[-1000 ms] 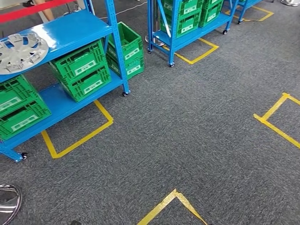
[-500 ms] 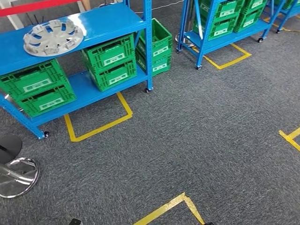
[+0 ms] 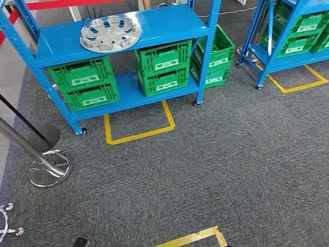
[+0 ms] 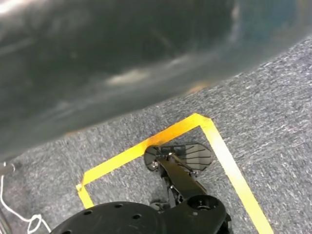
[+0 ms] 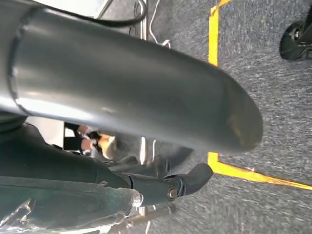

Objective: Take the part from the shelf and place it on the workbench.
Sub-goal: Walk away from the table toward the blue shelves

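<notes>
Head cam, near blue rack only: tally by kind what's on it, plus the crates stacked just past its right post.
Silver wheel cover, top shelf: 1
Green shelf crates, lower shelf, two stacks of two: 4
Green outside crates, one stack past the right post: 2
Total: 7

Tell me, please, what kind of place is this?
Probably a warehouse or factory training floor: blue racks holding green crates, a hubcap on top, and yellow tape marking the carpet.

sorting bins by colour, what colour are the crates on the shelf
Green crates on the blue shelf, clearest in the head view.
</notes>
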### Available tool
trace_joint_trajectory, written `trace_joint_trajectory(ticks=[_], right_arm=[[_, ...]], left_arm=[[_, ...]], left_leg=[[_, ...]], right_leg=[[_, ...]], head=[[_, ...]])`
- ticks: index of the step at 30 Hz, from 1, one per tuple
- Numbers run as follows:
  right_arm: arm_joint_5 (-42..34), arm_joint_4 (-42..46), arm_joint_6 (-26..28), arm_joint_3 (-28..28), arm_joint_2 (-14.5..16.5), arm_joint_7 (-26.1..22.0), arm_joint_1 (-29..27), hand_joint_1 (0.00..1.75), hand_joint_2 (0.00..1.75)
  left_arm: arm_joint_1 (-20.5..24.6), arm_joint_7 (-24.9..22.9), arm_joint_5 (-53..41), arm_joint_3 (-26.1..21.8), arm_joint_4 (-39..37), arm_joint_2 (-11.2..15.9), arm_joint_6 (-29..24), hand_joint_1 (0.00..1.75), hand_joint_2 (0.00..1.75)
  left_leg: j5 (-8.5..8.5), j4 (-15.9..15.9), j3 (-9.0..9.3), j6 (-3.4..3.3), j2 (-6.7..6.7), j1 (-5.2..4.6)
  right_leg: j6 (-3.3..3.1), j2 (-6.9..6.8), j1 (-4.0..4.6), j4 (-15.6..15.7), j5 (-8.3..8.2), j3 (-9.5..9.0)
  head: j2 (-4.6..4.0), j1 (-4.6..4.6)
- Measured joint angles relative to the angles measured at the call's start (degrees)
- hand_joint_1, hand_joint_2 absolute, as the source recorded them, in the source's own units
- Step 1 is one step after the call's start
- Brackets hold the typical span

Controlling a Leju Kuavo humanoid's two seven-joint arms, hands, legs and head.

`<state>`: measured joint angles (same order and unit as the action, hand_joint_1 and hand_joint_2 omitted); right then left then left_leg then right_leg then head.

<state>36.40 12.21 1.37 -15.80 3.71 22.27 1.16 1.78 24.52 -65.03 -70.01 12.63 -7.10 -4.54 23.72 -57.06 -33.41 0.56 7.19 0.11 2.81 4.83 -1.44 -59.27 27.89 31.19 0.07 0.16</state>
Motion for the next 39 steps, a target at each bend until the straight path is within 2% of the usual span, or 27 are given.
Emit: trace_joint_trajectory(ticks=[1,2,3,4,6,7,8,10,13,14,15,17,18,19,24,27,31,39], right_arm=[[-0.01,0.01,0.14,0.00,0.08,-0.16,0.02,0.00,0.00],[-0.02,0.01,0.29,-0.01,0.20,-0.08,0.07,0.00,0.00],[-0.02,0.02,0.45,-0.02,0.30,0.11,0.12,0.00,0.00],[-0.01,0.03,0.57,-0.04,0.39,0.30,0.14,0.00,0.00],[0.00,0.03,0.70,-0.07,0.42,0.52,0.04,0.00,0.00],[-0.01,0.02,0.69,-0.07,0.42,0.52,-0.06,0.00,0.00],[-0.01,0.02,0.69,-0.07,0.43,0.52,-0.13,0.00,0.00],[-0.01,0.01,0.68,-0.07,0.44,0.52,-0.17,0.00,0.00],[-0.01,0.01,0.68,-0.07,0.44,0.52,-0.17,0.00,0.00],[-0.01,0.01,0.68,-0.07,0.44,0.52,-0.16,0.00,0.00],[-0.08,0.02,0.61,-0.07,0.44,0.52,-0.06,0.00,0.00],[-0.43,0.02,0.40,-0.12,0.43,0.52,0.22,0.00,0.00],[-0.64,0.02,0.30,-0.17,0.43,0.52,0.36,0.00,0.00],[-0.78,0.01,0.27,-0.23,0.44,0.52,0.39,0.00,0.00],[-1.02,0.01,0.49,-0.62,0.55,0.52,0.37,0.00,0.00],[-1.10,0.01,0.66,-0.71,0.55,0.52,0.36,0.00,0.00],[-1.02,0.01,0.62,-0.76,0.55,0.52,0.38,0.00,0.00],[-0.81,0.01,0.60,-1.09,0.55,0.52,0.39,0.00,0.00]], left_arm=[[-0.10,-0.21,-0.12,-0.01,0.00,-0.11,-0.01,0.00,0.00],[-0.22,-0.47,-0.25,-0.02,0.02,-0.24,-0.03,0.00,0.00],[-0.30,-0.73,-0.37,-0.03,0.04,-0.43,-0.04,0.00,0.00],[-0.28,-0.92,-0.41,-0.03,0.07,-0.61,-0.04,0.00,0.00],[0.00,-1.14,-0.49,-0.03,0.10,-1.07,-0.02,0.00,0.00],[0.14,-1.20,-0.52,-0.03,0.11,-1.25,-0.01,0.00,0.00],[0.19,-1.23,-0.54,-0.02,0.12,-1.39,0.01,0.00,0.00],[0.15,-1.26,-0.54,-0.02,0.13,-1.49,0.03,0.00,0.00],[0.12,-1.26,-0.54,-0.03,0.14,-1.49,0.03,0.00,0.00],[0.07,-1.30,-0.54,-0.04,0.16,-1.49,0.06,0.00,0.00],[0.06,-1.54,-0.52,-0.13,0.26,-1.55,0.14,0.00,0.00],[-0.13,-2.17,-0.62,-0.34,0.45,-1.71,0.13,0.00,0.00],[-0.19,-2.51,-0.71,-0.46,0.52,-1.80,0.02,0.00,0.00],[-0.28,-2.66,-0.80,-0.50,0.53,-1.85,-0.19,0.00,0.00],[-0.26,-3.02,-0.96,-0.57,0.57,-2.14,-0.86,0.00,0.00],[-0.22,-3.27,-0.86,-0.77,0.58,-2.20,-0.93,0.00,0.00],[-0.17,-3.32,-0.55,-1.02,0.63,-1.87,-0.35,0.00,0.00],[-0.15,-3.28,-1.00,-1.37,0.64,-1.65,-0.24,0.00,0.00]], left_leg=[[-0.24,0.12,-0.23,0.39,0.63,0.13],[-0.31,0.11,-0.41,0.72,0.67,0.21],[0.07,-0.39,-0.75,1.02,-0.22,0.18],[1.15,-1.92,-1.52,1.24,-1.74,0.10],[4.80,-8.32,-4.55,1.61,-5.23,-0.01],[6.51,-12.17,-6.34,1.76,-6.00,0.04],[7.46,-15.00,-7.59,1.84,-6.33,0.10],[7.80,-17.25,-8.50,1.92,-6.47,0.16],[7.55,-17.13,-8.39,1.92,-6.47,0.17],[6.66,-15.85,-7.68,1.90,-6.53,0.18],[5.04,-11.54,-5.30,1.62,-6.97,0.16],[1.78,-2.85,-0.53,1.19,-7.87,0.15],[0.99,0.25,1.16,0.96,-8.26,0.12],[0.94,0.32,1.18,0.95,-8.26,0.10],[1.05,0.30,1.16,0.37,-8.28,-0.02],[1.05,0.30,1.15,0.25,-8.29,-0.05],[0.98,0.30,1.16,0.13,-8.30,-0.06],[0.90,0.37,1.18,0.15,-8.30,0.04]], right_leg=[[-0.40,-0.61,0.05,-0.03,-0.13,-0.04],[-0.80,-1.31,0.08,0.04,-0.30,-0.08],[-1.24,-2.00,0.07,0.18,-0.46,-0.10],[-1.65,-2.79,0.05,0.35,-0.60,-0.14],[-2.19,-4.49,0.22,0.49,-0.63,-0.13],[-2.33,-5.43,0.34,0.49,-0.59,-0.10],[-2.39,-6.30,0.41,0.48,-0.54,-0.11],[-2.45,-7.29,0.46,0.48,-0.49,-0.13],[-2.45,-7.47,0.46,0.48,-0.48,-0.14],[-2.42,-7.76,0.46,0.48,-0.46,-0.17],[-2.08,-8.31,0.60,0.46,-0.31,-0.11],[-2.20,-9.28,1.00,0.44,-0.04,-0.01],[-2.22,-9.50,1.19,0.51,-0.01,0.03],[-2.49,-9.46,1.23,0.66,-0.13,-0.06],[-1.29,-9.40,1.14,1.55,-0.64,-0.43],[-0.93,-9.36,1.09,1.68,-0.74,-0.45],[-0.69,-9.35,1.09,1.68,-0.77,-0.43],[-0.69,-9.33,1.18,1.60,-0.75,-0.41]], head=[[0.00,-0.03],[0.00,0.00],[0.00,-0.18],[0.00,-0.42],[0.00,-0.89],[0.00,-0.96],[0.00,-0.95],[0.00,-0.95],[0.00,-0.96],[0.00,-0.96],[0.00,-0.89],[0.00,-0.74],[0.00,-0.68],[0.00,-0.67],[0.00,-0.68],[0.00,-0.69],[0.00,-0.72],[0.00,-0.71]])
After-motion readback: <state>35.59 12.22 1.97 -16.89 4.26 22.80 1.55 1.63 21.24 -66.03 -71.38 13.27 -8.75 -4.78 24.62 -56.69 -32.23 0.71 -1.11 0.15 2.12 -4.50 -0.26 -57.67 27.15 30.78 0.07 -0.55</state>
